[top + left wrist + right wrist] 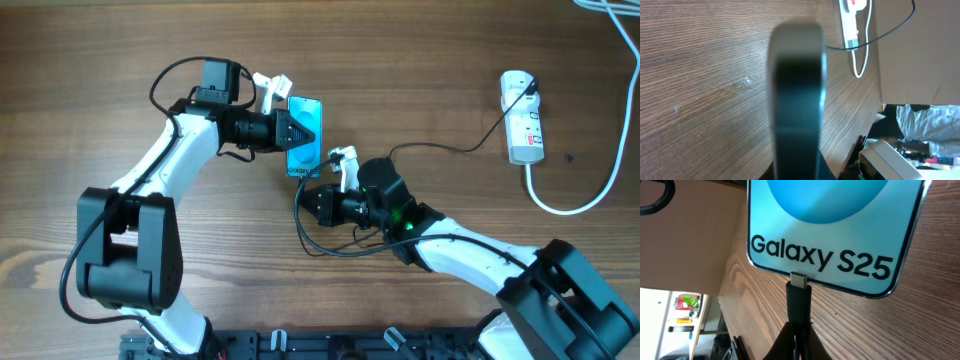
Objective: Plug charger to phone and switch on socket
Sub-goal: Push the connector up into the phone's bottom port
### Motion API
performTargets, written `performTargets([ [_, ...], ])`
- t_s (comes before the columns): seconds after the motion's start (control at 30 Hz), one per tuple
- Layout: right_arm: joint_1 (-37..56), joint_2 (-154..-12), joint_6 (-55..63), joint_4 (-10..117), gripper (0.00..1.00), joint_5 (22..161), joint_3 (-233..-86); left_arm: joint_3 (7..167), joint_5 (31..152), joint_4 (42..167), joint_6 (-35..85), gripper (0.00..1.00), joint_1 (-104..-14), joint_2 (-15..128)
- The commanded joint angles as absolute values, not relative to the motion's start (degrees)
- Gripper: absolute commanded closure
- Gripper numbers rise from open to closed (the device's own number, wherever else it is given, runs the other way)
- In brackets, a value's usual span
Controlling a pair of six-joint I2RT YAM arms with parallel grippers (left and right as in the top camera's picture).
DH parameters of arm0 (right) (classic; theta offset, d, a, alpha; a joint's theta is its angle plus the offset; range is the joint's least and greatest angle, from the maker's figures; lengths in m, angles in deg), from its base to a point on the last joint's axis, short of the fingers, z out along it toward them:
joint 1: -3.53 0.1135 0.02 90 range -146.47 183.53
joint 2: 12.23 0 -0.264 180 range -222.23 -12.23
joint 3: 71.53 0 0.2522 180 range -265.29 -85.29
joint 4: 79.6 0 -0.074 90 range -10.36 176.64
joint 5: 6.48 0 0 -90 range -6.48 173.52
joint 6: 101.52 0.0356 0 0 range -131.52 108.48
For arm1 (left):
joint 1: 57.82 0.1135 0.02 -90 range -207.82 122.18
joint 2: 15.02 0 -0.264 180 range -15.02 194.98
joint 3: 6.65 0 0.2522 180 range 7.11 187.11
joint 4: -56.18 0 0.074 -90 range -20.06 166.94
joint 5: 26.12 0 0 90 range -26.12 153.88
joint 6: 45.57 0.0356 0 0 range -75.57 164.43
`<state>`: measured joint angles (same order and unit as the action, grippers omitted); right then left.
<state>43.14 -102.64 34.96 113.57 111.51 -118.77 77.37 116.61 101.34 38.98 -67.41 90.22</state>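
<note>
The phone (304, 135), teal screen with "Galaxy S25" text, is held up above the table's middle. My left gripper (292, 131) is shut on its left side; in the left wrist view the phone (796, 100) shows edge-on and fills the middle. My right gripper (312, 198) is shut on the black charger plug (798, 300), whose metal tip sits at the port in the phone's (830, 225) bottom edge. The thin black charger cable (450, 148) runs right to the white socket (524, 115), where its black plug sits. The socket also shows in the left wrist view (852, 20).
A thick white cord (600, 190) loops from the socket at the far right. Black cable loops (325, 245) lie under my right arm. The table's edge and clutter beyond it show in the left wrist view (910, 150).
</note>
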Motion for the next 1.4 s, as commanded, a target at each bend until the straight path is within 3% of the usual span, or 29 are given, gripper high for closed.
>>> performTargets([
  [0.0, 43.21, -102.86, 35.15, 113.64, 0.96, 110.5, -118.7, 77.5, 117.83, 101.1, 36.25, 0.96, -67.37, 90.06],
  [1.37, 43.21, -102.86, 36.38, 112.74, 0.96, 109.5, -118.7, 77.5, 117.76, 100.95, 35.0, 0.96, -67.37, 90.06],
])
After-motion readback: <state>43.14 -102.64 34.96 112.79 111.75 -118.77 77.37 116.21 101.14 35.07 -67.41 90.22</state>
